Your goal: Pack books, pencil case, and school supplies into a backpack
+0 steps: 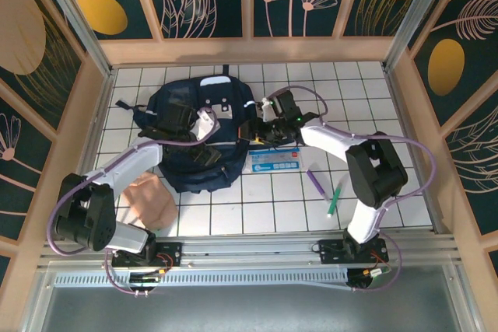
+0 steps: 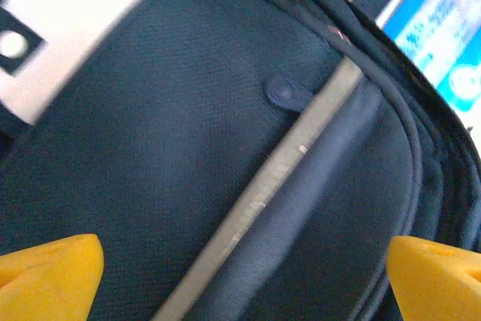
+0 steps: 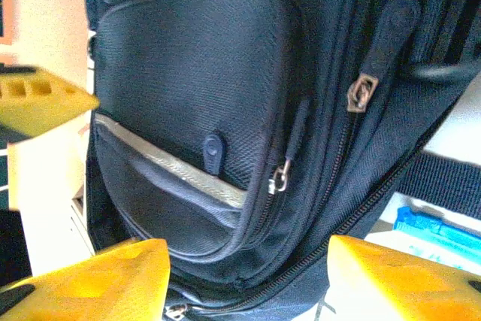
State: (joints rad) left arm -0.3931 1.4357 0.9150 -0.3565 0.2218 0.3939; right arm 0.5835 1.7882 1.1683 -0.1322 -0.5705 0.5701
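left gripper (image 2: 244, 264) spread wide and right gripper (image 3: 244, 280) part open over the backpack (image 1: 201, 172), lying left of centre on the table (image 1: 366, 99), probably soft and floppy, so pinch the zipper pull (image 3: 279, 180).

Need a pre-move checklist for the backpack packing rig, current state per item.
1. Left gripper open, empty, over the backpack front panel: ok.
2. Right gripper open, empty, at the backpack's side: ok.
3. Compartment open for loading: not ok; the zip by the zipper pull looks shut in the right wrist view.
4. Purple pen and green pen lying free on the table: ok.
5. Blue-and-white plastic packet clear to grasp: cannot tell; the right gripper overlaps its top edge in the top view.
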